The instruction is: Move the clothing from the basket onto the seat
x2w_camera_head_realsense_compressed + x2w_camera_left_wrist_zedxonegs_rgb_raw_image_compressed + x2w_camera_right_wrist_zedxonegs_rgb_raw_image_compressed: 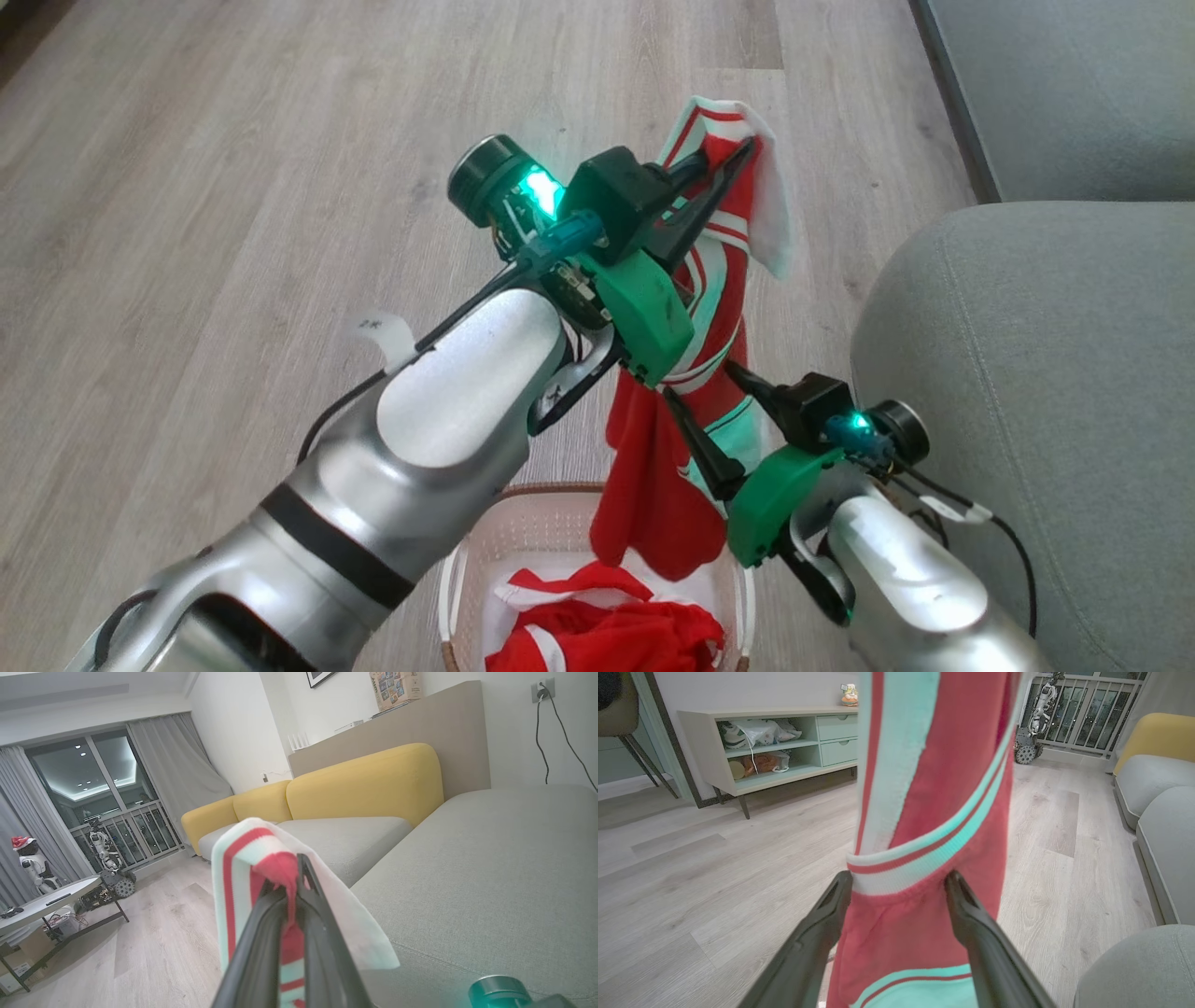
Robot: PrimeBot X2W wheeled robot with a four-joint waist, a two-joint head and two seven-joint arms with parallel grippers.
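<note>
My left tool [738,157] pinches a red garment [653,485] lifted above the basket [523,537], right tool [898,877] open around it; more clothing [607,639] lies inside, none on the seat [1027,355].

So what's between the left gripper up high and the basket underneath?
In the head view, the red garment hangs from the left gripper toward the basket; the right gripper, fingers open, straddles it partway down.

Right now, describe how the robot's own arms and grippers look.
Left forearm and right forearm: rounded silver shells, thin black cables, white tags; the left has a black band. Each wrist carries a green housing and a teal-lit black round module. The left gripper and right gripper have two long dark tapering fingers each.
</note>
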